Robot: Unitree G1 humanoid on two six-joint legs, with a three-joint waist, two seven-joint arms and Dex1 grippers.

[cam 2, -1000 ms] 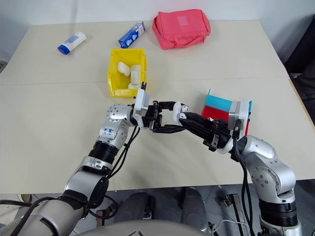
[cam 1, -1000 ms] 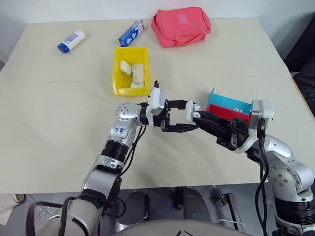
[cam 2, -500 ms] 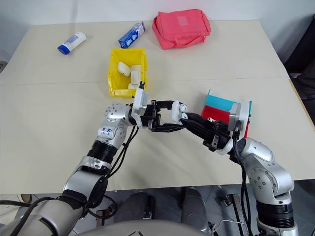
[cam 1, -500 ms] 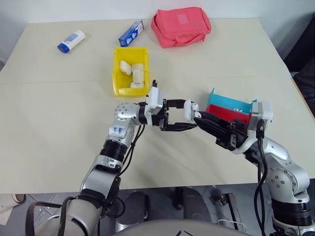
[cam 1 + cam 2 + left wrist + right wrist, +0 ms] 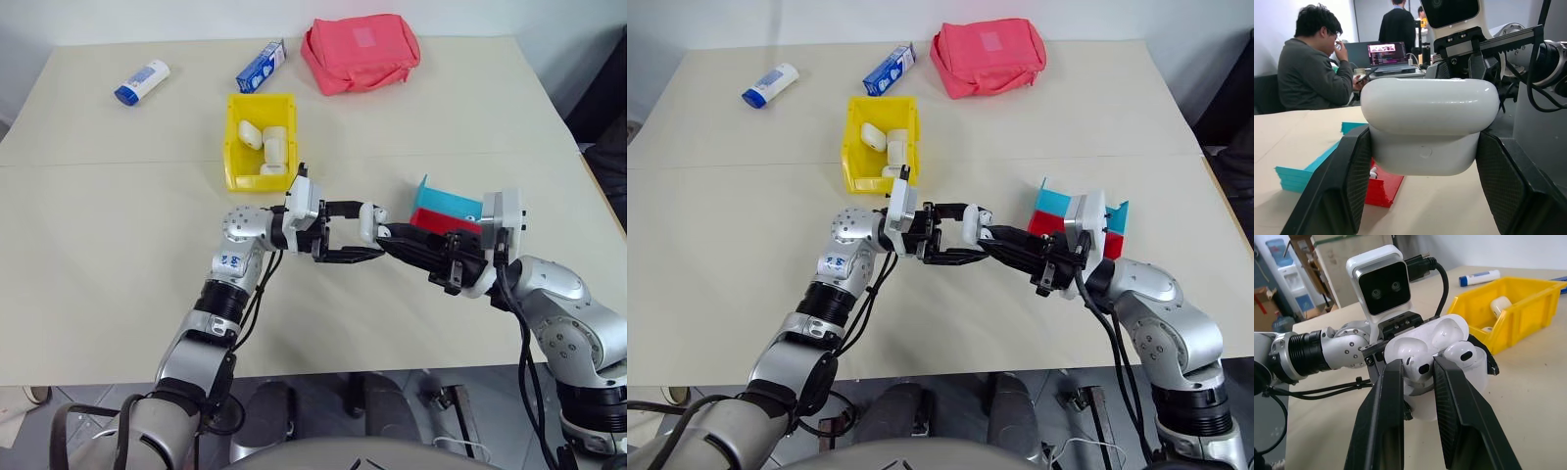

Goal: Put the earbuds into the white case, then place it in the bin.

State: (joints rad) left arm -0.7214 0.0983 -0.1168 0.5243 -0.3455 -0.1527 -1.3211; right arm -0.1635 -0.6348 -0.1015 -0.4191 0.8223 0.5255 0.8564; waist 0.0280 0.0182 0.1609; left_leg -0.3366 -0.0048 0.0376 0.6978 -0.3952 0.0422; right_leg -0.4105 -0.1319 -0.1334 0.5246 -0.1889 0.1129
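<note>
My left gripper (image 5: 345,236) is shut on the white case (image 5: 369,221) and holds it in the air over the middle of the table. The case (image 5: 1445,332) has its lid open, and one earbud (image 5: 1460,354) sits in it. My right gripper (image 5: 1418,378) comes in from the right and meets the case, shut on a second earbud (image 5: 1418,364) that rests at the case's opening. In the left wrist view the case (image 5: 1430,125) sits between the two black fingers (image 5: 1349,183). The yellow bin (image 5: 231,137) stands on the table beyond the left gripper and holds several white cases.
A teal tray (image 5: 446,205) and a red tray (image 5: 441,222) lie just behind my right wrist. A pink pouch (image 5: 360,51), a blue-and-white box (image 5: 261,66) and a white-and-blue tube (image 5: 142,82) lie along the far side. People (image 5: 1315,73) are beyond the table.
My right wrist has turned a little, and its forearm has swung up toward the trays. Both grippers stay together at the case.
</note>
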